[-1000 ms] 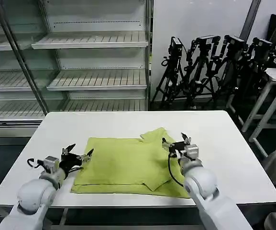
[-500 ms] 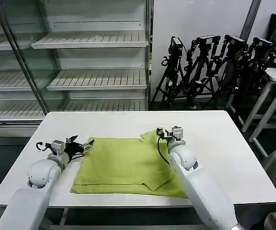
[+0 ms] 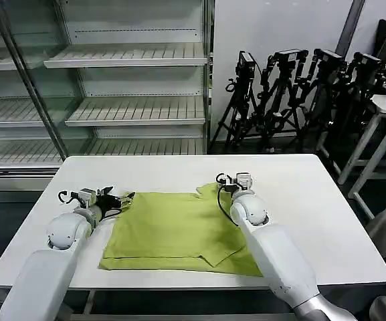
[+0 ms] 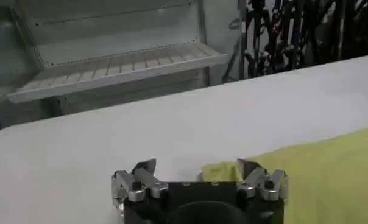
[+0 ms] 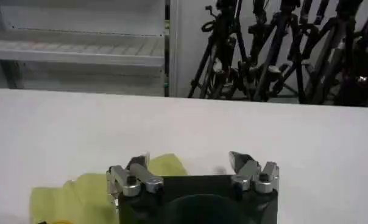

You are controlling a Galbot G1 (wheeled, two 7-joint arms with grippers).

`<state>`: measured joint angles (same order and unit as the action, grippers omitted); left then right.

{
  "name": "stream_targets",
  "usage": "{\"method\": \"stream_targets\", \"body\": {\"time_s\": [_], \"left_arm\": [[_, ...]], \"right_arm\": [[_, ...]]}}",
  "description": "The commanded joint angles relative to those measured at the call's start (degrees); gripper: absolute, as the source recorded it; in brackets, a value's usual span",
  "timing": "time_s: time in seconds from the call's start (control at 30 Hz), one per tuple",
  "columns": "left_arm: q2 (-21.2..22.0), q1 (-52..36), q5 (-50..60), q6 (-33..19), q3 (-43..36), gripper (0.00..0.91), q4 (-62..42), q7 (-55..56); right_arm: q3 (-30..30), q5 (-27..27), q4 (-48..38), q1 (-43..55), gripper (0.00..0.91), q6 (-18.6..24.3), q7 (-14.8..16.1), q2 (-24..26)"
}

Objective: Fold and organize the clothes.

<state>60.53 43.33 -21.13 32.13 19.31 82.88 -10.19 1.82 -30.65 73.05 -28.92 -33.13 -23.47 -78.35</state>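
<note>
I have both pincers gaping empty, left pincer [image 3: 116, 199] and right pincer [image 3: 231, 182], at the T-shirt's [image 3: 179, 231] far corners (long axis across the bench [image 3: 313, 200]).

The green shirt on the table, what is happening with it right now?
A two-armed robot is folding a yellow-green T-shirt that lies partly folded on a white table. The left gripper is at the shirt's far left corner and the right gripper at its far right corner, by the sleeve. Both have their jaws open, and neither holds the cloth at this moment.
</note>
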Motion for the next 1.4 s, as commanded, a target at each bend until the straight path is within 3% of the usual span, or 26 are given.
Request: {"method": "stream_targets", "body": {"time_s": [0.03,0.7,1.1,1.4], "left_arm": [[-0.1,-1.2,-0.3,0.9,-0.5,0.01,-2.3,-1.1],[-0.5,0.4,-1.6,0.6,-0.3,0.01,0.1,-2.1],[-2.8,5.6,-5.5,-0.9,0.5,0.01,10.9,2.4],[-4.8,15.3,-7.3,-1.6,4.6,0.02,19.9,3.2]], "right_arm": [[-0.1,-0.3,-2.5,1.0,0.0,0.0,0.7,-0.4],[0.5,-0.4,-0.1,0.3,0.0,1.5,4.9,0.2],[3.7,0.7,15.9,-8.1,0.0,1.7,6.5,4.1],[6.4,0.7,29.1,-16.9,0.0,1.4,7.5,7.5]]}}
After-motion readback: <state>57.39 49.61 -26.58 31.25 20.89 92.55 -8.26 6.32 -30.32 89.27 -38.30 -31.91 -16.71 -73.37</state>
